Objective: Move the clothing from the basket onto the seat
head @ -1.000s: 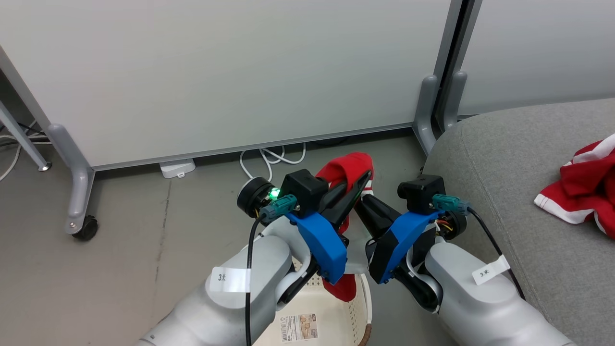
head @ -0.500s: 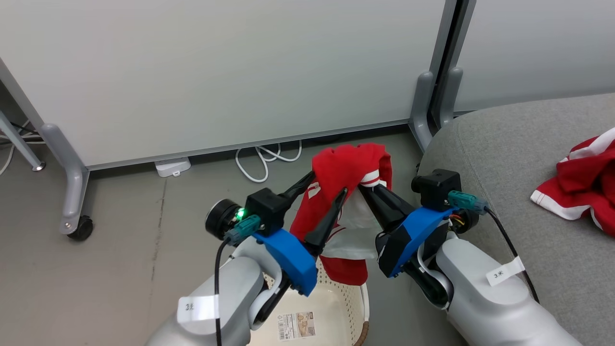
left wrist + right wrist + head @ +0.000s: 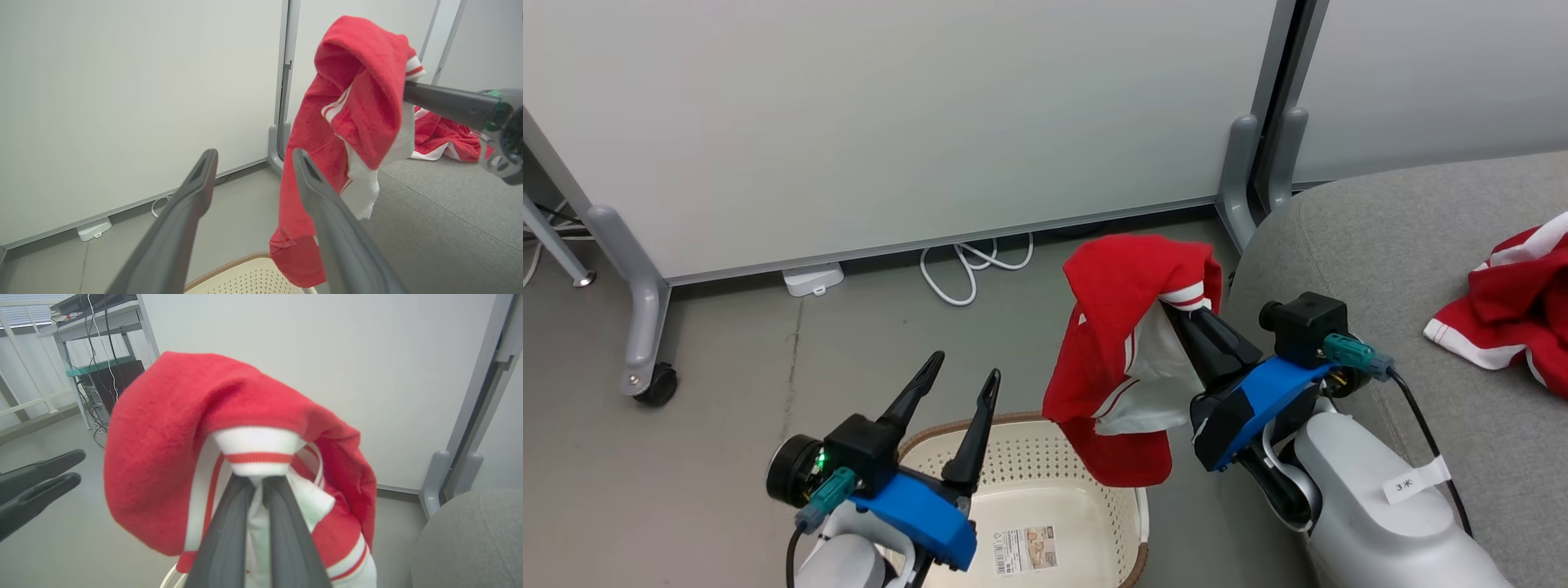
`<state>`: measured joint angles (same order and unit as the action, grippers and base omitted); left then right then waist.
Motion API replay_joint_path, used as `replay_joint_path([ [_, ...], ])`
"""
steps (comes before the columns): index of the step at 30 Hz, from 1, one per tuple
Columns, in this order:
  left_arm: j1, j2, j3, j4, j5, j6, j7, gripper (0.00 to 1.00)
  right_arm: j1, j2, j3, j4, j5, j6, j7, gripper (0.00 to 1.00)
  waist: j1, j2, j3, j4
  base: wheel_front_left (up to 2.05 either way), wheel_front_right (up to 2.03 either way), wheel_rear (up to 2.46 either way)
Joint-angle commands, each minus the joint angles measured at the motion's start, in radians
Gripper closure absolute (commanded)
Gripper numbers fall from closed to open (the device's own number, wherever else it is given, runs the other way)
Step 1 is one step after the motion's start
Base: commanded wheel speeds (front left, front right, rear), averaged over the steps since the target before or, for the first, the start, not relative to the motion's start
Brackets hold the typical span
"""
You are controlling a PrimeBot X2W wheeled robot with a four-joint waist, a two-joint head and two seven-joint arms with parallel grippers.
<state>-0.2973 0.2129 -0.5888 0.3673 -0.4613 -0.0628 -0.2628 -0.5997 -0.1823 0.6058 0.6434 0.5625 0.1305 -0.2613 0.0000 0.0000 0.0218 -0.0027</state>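
My right gripper (image 3: 1178,309) is shut on a red garment with white stripes (image 3: 1123,327), which hangs from its tips above the right rim of the cream perforated basket (image 3: 1013,418). The right wrist view has the cloth (image 3: 184,437) draped over the pinched fingers (image 3: 229,522). My left gripper (image 3: 965,366) stands open and holds nothing over the basket's left part, apart from the cloth (image 3: 351,122). A second red garment (image 3: 1511,310) lies on the grey sofa (image 3: 1380,237) at the right. The basket's inside has only a label (image 3: 1029,551).
White partition panels stand behind, on grey feet with a castor (image 3: 654,384) at the left and a double post (image 3: 1245,180) beside the sofa. A white cable (image 3: 972,269) and adapter (image 3: 813,279) lie on the grey floor.
My left gripper has let go of the garment, opened and dropped back to the lower left over the basket. The right gripper has carried the garment up and slightly right.
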Motion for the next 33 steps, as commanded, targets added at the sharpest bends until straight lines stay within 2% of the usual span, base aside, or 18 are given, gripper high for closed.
replay_joint_path([
  [1, 0.035, 0.000, 0.030, -0.016, 0.026, -0.004, -0.003, 0.00, 0.018, -0.005, -0.012, -0.009, -0.008, 0.000, -0.005, 1.00, 0.0000, 0.0000, -0.001, -0.001, 0.00, 0.00, 0.00],
  [11, 0.160, -0.038, 0.177, -0.029, 0.111, -0.035, -0.003, 0.00, 0.054, 0.000, -0.039, -0.030, -0.031, 0.000, -0.005, 1.00, 0.0000, 0.0000, -0.005, -0.015, 0.00, 0.00, 0.00],
  [23, 0.185, -0.080, 0.238, -0.019, 0.168, -0.064, -0.003, 0.00, 0.066, 0.000, -0.052, -0.034, -0.035, 0.000, -0.005, 1.00, 0.0000, 0.0000, 0.002, -0.021, 0.00, 0.00, 0.00],
  [28, 0.188, -0.083, 0.260, -0.032, 0.179, -0.067, -0.003, 0.00, 0.045, 0.006, -0.054, -0.037, -0.038, 0.000, -0.005, 1.00, 0.0000, 0.0000, 0.018, -0.059, 0.00, 0.00, 0.00],
  [33, 0.179, -0.086, 0.276, -0.043, 0.188, -0.069, -0.003, 0.00, 0.037, 0.006, -0.054, -0.032, -0.043, 0.000, -0.005, 1.00, 0.0000, 0.0000, 0.038, -0.125, 0.00, 0.00, 0.00],
])
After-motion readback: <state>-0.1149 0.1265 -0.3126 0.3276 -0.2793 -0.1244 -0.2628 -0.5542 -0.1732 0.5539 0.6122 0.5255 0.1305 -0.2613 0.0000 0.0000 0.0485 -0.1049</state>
